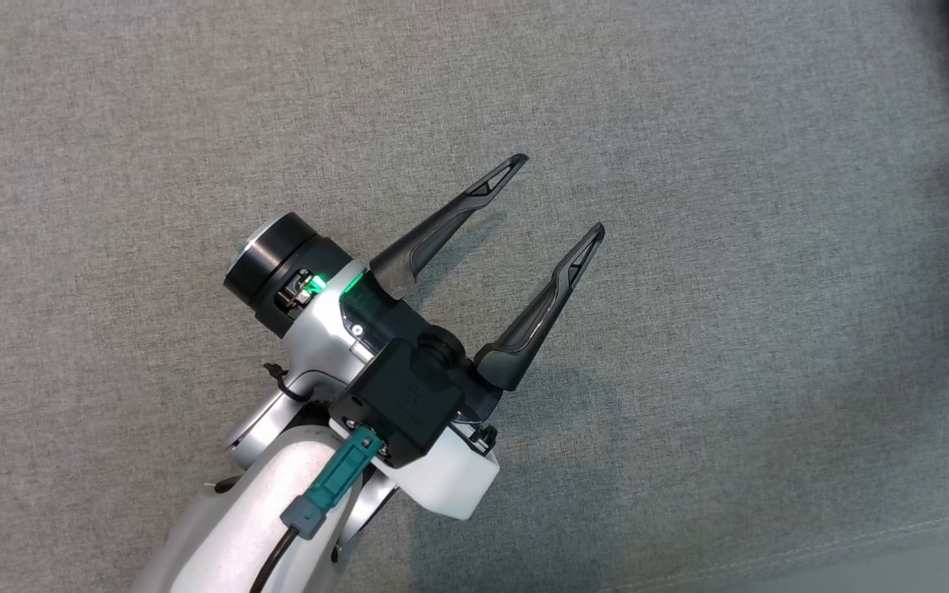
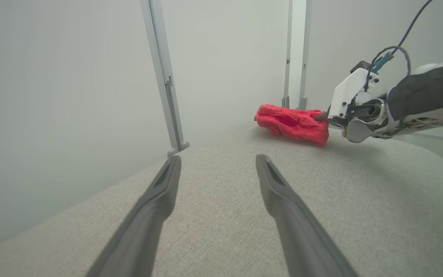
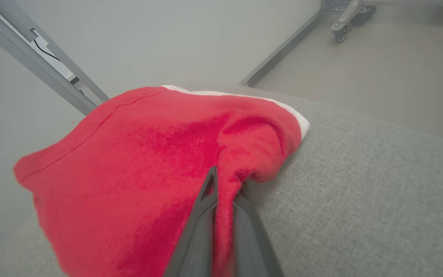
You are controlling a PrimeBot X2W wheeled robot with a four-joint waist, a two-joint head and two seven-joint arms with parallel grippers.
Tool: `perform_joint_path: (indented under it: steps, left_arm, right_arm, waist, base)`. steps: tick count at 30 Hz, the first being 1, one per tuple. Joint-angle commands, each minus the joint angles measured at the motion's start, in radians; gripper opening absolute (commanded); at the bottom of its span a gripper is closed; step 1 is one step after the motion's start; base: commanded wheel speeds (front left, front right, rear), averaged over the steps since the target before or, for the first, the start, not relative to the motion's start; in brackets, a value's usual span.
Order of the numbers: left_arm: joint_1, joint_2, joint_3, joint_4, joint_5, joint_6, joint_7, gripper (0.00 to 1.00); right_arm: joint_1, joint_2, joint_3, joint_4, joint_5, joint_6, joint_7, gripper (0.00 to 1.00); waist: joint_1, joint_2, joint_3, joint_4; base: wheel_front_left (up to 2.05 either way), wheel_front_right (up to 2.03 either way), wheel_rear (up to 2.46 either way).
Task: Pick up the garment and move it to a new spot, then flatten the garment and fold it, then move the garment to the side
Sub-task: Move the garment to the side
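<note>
The red garment (image 3: 137,161) lay folded in a compact bundle, with a white edge showing, near the far edge of the grey cushion (image 3: 360,184).

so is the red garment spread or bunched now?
Neither, it's folded up. Left wrist view shows the garment as a folded bundle on the grey cushion; right wrist view shows the right gripper shut on a fold of it.

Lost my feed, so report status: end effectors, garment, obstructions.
Left end effector open, empty, above grey cushion. Right end effector shut on red garment. No obstruction seen.
</note>
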Motion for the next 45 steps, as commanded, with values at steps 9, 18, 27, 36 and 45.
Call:
perform_joint_path:
  steps: [9, 18, 27, 36, 45]
  left_arm:
    - [0.029, 0.013, 0.02, -0.019, -0.021, 0.019, -0.004, 1.0]
    - [0.056, 0.006, 0.028, 0.033, -0.045, 0.044, -0.035, 1.0]
    - [0.167, -0.009, 0.09, 0.119, -0.113, 0.119, -0.09, 1.0]
    - [0.288, -0.041, 0.154, 0.194, -0.213, 0.187, -0.132, 1.0]
    - [0.354, -0.031, 0.194, 0.232, -0.218, 0.25, -0.155, 1.0]
  right_arm:
    - [-0.011, 0.023, 0.022, 0.01, -0.034, 0.001, 0.012, 0.0]
    - [0.113, -0.043, -0.032, 0.013, -0.153, 0.001, 0.043, 1.0]
    - [0.202, -0.069, -0.071, 0.007, -0.302, 0.001, 0.004, 1.0]
    - [0.397, -0.007, -0.051, -0.176, -0.401, 0.001, -0.006, 1.0]
    - [0.621, 0.101, -0.018, -0.467, -0.483, 0.001, -0.006, 1.0]
  waist:
    - [-0.0001, 0.0, -0.037, -0.011]
    - [-0.0001, 0.0, -0.117, -0.007]
    - [-0.0001, 0.0, -0.265, 0.016]
    - [-0.0001, 0.0, -0.434, 0.11]
    - [-0.0001, 0.0, -0.528, 0.199]
  base:
    - [0.0, 0.0, 0.0]
    - [0.0, 0.0, 0.0]
    - [0.0, 0.0, 0.0]
    - [0.0, 0.0, 0.0]
    - [0.0, 0.0, 0.0]
